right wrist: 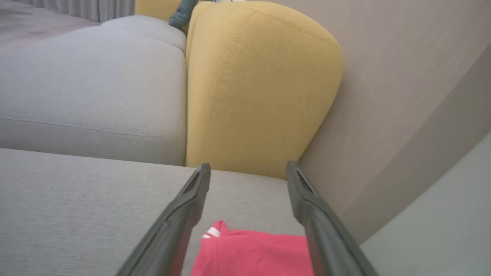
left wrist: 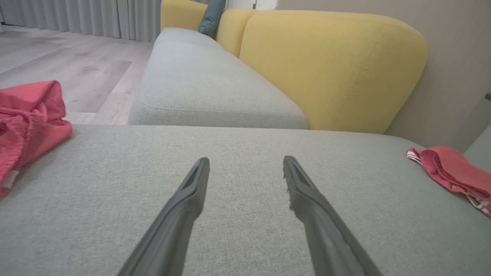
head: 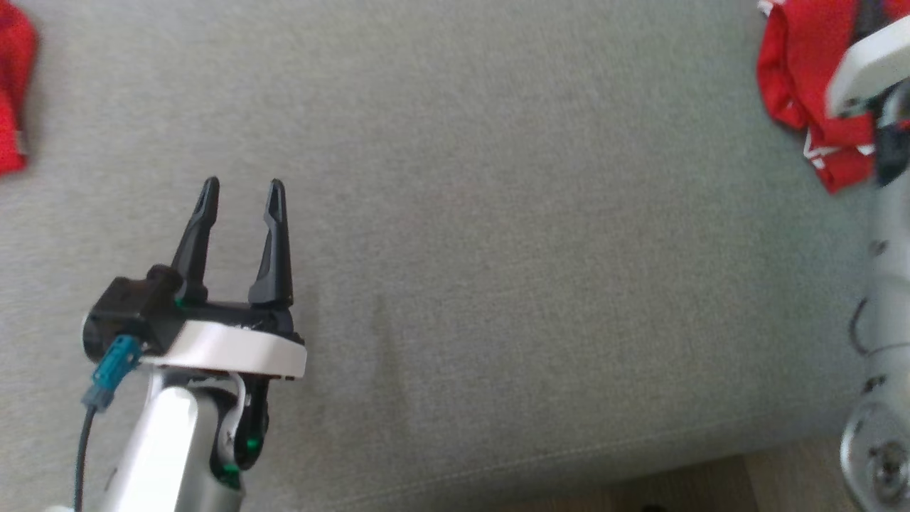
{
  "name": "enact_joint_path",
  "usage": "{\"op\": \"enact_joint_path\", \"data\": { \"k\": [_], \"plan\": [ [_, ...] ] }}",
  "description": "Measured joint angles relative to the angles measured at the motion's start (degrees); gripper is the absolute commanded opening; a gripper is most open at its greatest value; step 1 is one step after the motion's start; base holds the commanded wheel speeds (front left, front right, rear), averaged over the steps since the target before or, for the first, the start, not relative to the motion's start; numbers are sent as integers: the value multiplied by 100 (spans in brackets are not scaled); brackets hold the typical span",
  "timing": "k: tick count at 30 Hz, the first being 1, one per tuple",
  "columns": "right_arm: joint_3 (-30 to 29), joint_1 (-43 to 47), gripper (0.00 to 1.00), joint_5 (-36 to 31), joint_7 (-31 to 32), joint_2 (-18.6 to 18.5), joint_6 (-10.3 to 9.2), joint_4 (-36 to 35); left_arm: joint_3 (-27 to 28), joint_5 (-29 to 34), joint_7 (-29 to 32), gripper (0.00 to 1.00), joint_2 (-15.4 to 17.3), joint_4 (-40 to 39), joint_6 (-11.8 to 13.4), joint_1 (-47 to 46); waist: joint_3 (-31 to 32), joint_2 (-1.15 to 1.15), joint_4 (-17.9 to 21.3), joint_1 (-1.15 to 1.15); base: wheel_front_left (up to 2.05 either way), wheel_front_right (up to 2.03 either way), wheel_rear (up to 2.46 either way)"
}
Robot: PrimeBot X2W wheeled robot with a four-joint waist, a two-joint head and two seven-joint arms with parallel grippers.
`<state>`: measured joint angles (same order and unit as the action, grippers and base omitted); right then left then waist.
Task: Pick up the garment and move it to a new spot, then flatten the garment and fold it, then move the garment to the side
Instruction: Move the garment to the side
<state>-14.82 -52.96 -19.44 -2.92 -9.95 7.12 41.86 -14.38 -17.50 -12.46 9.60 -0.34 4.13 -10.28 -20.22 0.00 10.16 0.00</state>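
Left gripper (head: 243, 183) hangs low over the grey seat (head: 498, 213), lower left of the head view. Fingers spread, nothing between them. Its wrist view shows bare cushion under and ahead of the tips.

Right arm (head: 881, 284) runs up the right edge of the head view and covers part of the garment (head: 796, 64).

Right gripper (right wrist: 248, 166) has its fingers spread too, holding nothing. The garment (right wrist: 253, 253) lies under and between them at the bottom of that wrist view. Whether the tips touch it cannot be told.

Garment: red with white stripes, folded in neat layers. It sits at the far right of the seat, near where the yellow backrest (right wrist: 261, 88) meets the wall (right wrist: 402, 96). The left wrist view shows it too (left wrist: 448, 168), well apart from the left gripper.

A second red cloth (head: 11, 99) lies crumpled at the far left edge of the seat (left wrist: 27, 115). Its part in the task is unclear.

Progress, as judged: near the end.
- Nothing gripped or lifted now.
- The garment is already flattened and folded.
- The wide bare middle of the seat was the likely new spot.

Left to do: little or nothing but drawing the arms back.

Likely step in hand: the right gripper drawing back from the folded garment.
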Motion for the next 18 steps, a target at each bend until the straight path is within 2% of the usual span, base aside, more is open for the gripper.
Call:
{"op": "enact_joint_path", "data": {
  "k": [9, 18],
  "plan": [
    [467, 1105, 100, 961, -383, 460, 0, -303, 76, -250, -145, 100, -266, 579, 20, 206, 766, 0, -376, 0, 0, 0, 0],
    [1282, 2828, 100, 2098, -515, 628, -1, -1392, 216, -291, -182, 100, -394, 1056, -14, 699, 1499, 0, -807, -1, 0, 0, 0]
  ]
}}
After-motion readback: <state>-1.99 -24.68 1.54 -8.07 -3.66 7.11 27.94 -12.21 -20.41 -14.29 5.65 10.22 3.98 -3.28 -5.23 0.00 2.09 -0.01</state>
